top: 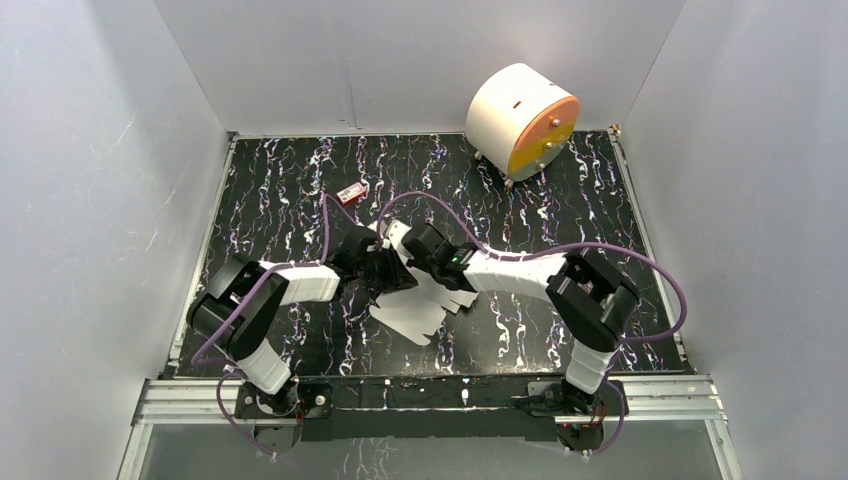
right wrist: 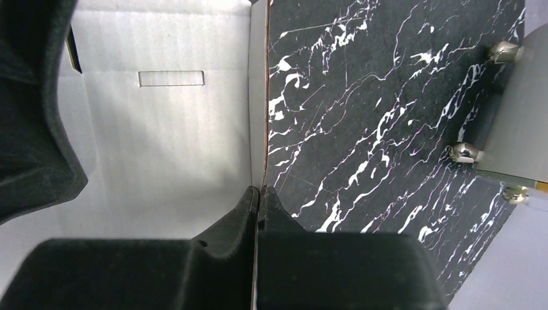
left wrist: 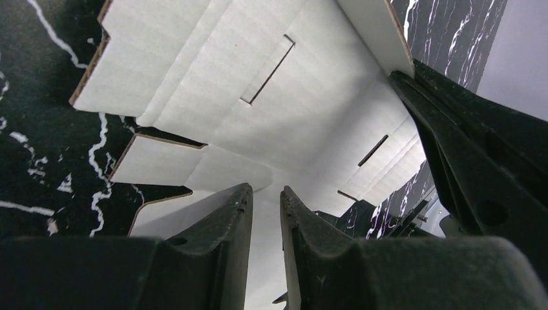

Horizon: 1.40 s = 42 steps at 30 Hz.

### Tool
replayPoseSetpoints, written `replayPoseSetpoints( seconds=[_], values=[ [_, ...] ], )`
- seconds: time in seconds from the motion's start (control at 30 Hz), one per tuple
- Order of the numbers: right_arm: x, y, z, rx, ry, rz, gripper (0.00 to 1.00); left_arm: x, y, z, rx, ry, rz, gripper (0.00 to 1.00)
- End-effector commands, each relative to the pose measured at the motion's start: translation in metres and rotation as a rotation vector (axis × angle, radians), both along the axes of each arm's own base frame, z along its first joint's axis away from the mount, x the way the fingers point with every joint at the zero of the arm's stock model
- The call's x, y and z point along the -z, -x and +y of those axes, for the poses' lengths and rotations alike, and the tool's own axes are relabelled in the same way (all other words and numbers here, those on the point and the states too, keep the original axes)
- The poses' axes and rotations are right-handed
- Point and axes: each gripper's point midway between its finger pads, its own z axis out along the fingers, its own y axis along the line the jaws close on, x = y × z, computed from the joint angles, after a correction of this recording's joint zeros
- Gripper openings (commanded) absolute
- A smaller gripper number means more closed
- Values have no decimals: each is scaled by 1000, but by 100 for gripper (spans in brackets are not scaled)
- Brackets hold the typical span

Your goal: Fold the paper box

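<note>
Marbled table; box mostly flat. Right gripper pinches raised panel; left gripper narrow, hold unclear. Risk: opposing pulls tear crease.

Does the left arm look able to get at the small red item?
Probably yes: the red item lies just beyond the left pincer, with no object standing between them.

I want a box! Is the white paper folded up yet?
Not yet, mostly spread. The paper box has tabs lying flat on the table; the right claw pinches one edge.
</note>
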Motion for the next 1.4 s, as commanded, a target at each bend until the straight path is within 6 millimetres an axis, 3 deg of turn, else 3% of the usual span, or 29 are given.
replayPoseSetpoints(
  seconds=[0.0,0.2,0.27,0.47,0.8,1.17,1.37],
  values=[
    [-30,-5,17,-22,-63,-110,3,-15,2,7,-23,-12,-56,23],
    [-61,-15,15,-22,-56,-196,3,-45,10,23,-61,-21,-122,25],
    [-68,-17,16,-31,-51,-214,3,-46,17,27,-66,-14,-113,25],
    [-78,-14,23,-53,-50,-242,3,-28,33,32,-79,2,-56,25],
    [-84,19,46,-108,-66,-264,4,2,29,31,-121,6,-9,20],
    [-58,58,63,-135,-43,-245,4,19,34,35,-170,27,25,17],
    [-37,59,59,-88,-56,-251,4,16,37,38,-203,67,-2,16]
  ],
)
